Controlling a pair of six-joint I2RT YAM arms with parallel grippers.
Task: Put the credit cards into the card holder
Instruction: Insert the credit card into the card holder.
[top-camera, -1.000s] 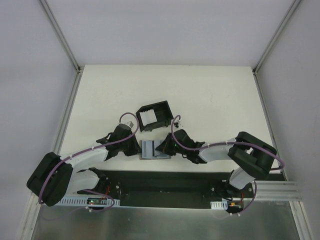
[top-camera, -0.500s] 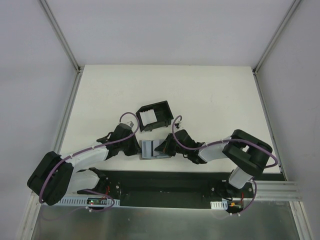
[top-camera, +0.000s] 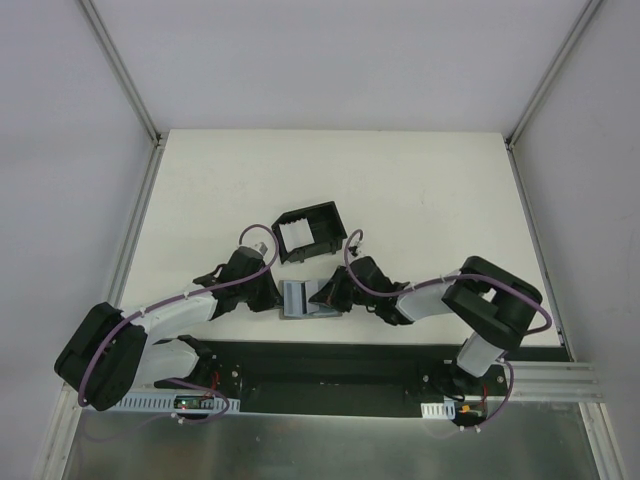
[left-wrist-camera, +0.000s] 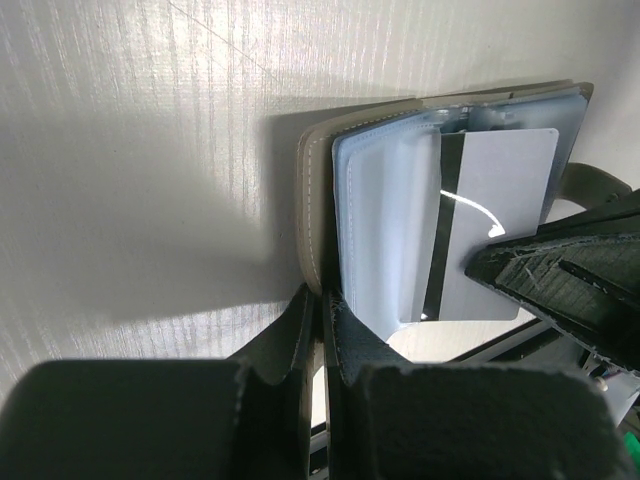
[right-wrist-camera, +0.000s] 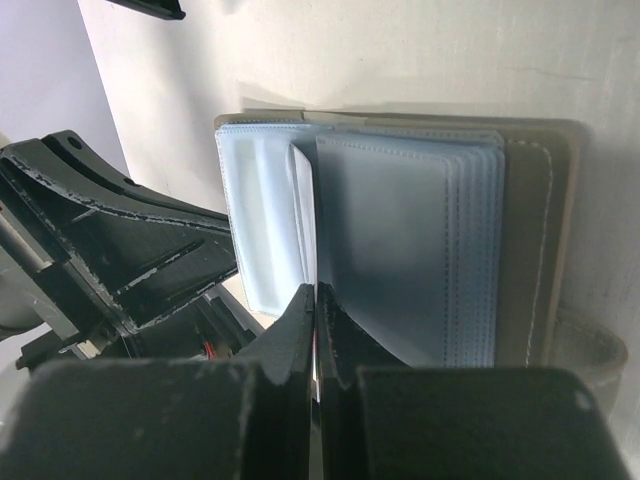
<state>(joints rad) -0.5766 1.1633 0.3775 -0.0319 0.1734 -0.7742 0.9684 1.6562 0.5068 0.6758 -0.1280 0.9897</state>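
Note:
A black bin stands open-topped on the white table, just behind the card holder, a grey wallet (top-camera: 298, 300) that lies open. My left gripper (top-camera: 272, 297) is shut on the wallet's left cover edge (left-wrist-camera: 312, 200). From the right, my right gripper (top-camera: 326, 296) is shut on a credit card (left-wrist-camera: 497, 225) that pokes out of a clear sleeve. The left wrist view shows the card's pale face with a dark stripe. In the right wrist view the card (right-wrist-camera: 303, 200) is edge-on, pinched between the fingertips (right-wrist-camera: 300, 310). More white cards show in the black bin.
Clear plastic sleeves (right-wrist-camera: 420, 250) fan across the wallet's inside. The black base rail (top-camera: 330, 365) runs along the near table edge. Grey walls and metal frame posts (top-camera: 135, 230) bound the table on the left, right and back.
The right arm's elbow has shifted slightly left. Both grippers and the wallet stay where they were.

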